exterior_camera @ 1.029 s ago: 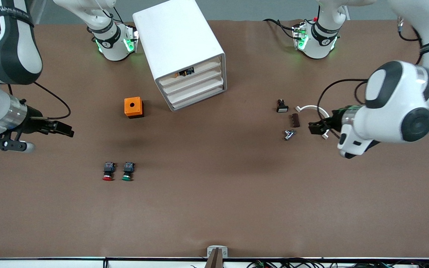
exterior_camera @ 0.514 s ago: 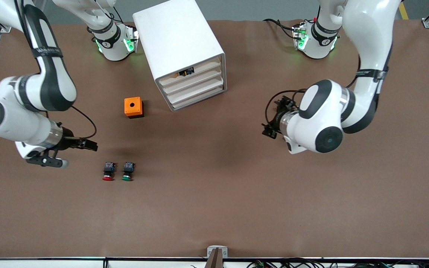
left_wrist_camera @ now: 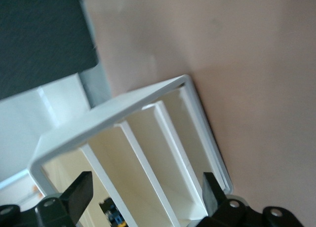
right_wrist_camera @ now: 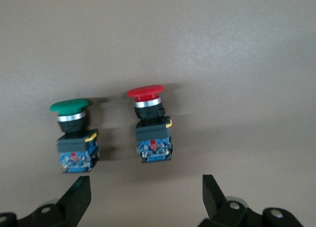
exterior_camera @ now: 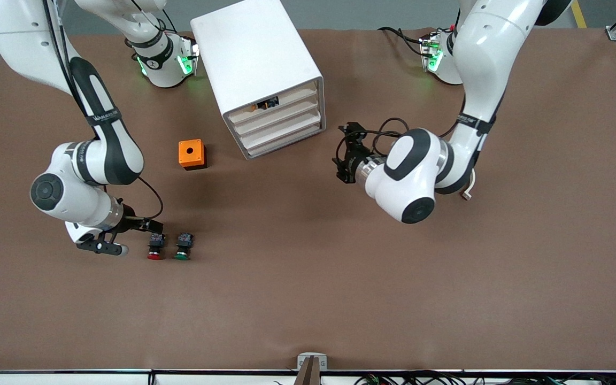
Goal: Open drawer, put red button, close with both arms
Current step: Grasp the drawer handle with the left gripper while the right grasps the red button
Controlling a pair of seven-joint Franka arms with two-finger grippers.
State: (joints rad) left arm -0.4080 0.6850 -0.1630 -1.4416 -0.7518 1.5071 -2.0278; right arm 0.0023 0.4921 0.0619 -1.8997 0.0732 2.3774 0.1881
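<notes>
The right gripper (exterior_camera: pixel 154 227) stood with its fingers (right_wrist_camera: pixel 77 193) spread apart and empty, just beside the red button (exterior_camera: pixel 155 246) on the side toward the right arm's end of the table. In the right wrist view the button sat between the lines of the two fingertips without touching either.

The red button lay on its side on the brown table (exterior_camera: pixel 340 278). Its long axis ran toward and away from the front camera: the red cap pointed toward that camera and the bluish terminal end pointed toward the robots' bases. A green button (exterior_camera: pixel 183 246) lay just beside it, parallel and pointing the same way, on the side toward the left arm's end.

The left gripper (exterior_camera: pixel 346 155) held its fingers (left_wrist_camera: pixel 79 193) wide apart, gripping nothing, near the front of the white cabinet (exterior_camera: pixel 257 69) and aimed at its drawer fronts. The drawer (exterior_camera: pixel 281 118), second from the top, was closed.

An orange box (exterior_camera: pixel 192 154) stood between the cabinet and the buttons.

Lettering on the right arm's black band could not be read.
</notes>
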